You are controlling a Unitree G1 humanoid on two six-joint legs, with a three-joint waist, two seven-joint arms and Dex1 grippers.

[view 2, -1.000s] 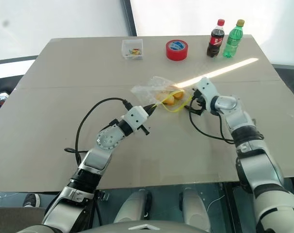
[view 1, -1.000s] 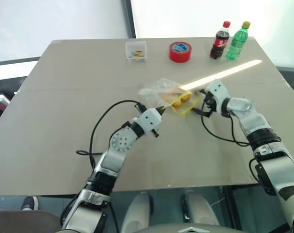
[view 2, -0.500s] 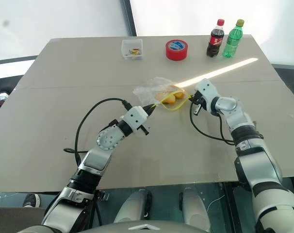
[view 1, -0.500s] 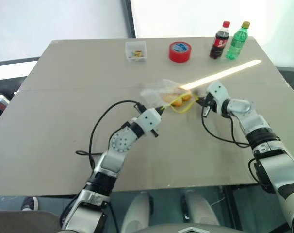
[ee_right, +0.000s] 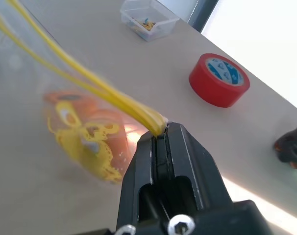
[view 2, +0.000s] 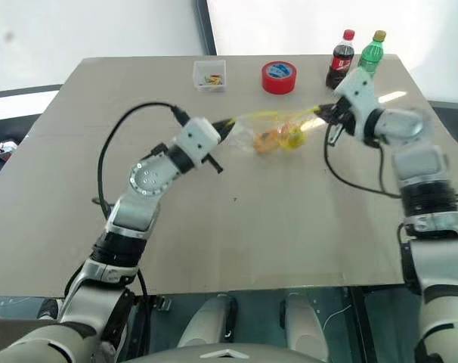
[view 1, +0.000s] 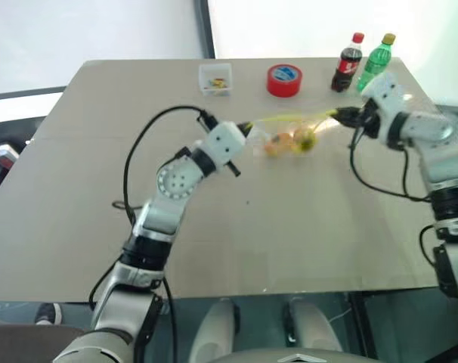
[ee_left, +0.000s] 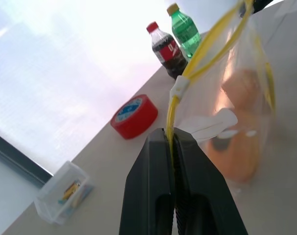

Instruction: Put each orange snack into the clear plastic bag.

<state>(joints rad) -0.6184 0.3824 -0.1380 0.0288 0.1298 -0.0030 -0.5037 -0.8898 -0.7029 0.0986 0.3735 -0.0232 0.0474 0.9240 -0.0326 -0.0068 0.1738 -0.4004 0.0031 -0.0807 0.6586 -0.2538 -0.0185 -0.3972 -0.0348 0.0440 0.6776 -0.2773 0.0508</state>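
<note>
The clear plastic bag (view 1: pixel 286 134) hangs above the table, its yellow zip strip (view 1: pixel 289 119) stretched between my two grippers. My left gripper (view 1: pixel 246 128) is shut on the strip's left end, seen close in the left wrist view (ee_left: pixel 171 136). My right gripper (view 1: pixel 341 115) is shut on the strip's right end (ee_right: pixel 160 130). Two orange snacks (view 1: pixel 277 144) (view 1: pixel 301 139) sit inside the bag at its sagging bottom. They show through the plastic in the left wrist view (ee_left: pixel 239 156) and the right wrist view (ee_right: pixel 92 132).
Along the table's far edge stand a small clear box (view 1: pixel 215 79), a red tape roll (view 1: pixel 284 79), a cola bottle (view 1: pixel 348 63) and a green bottle (view 1: pixel 379 59). A black cable (view 1: pixel 142 140) loops over my left arm. Bare tabletop (view 1: pixel 289 219) lies below the bag.
The right gripper has shut on the zip strip's end. Both grippers have risen, lifting the bag with the snacks off the table and pulling the strip taut.
</note>
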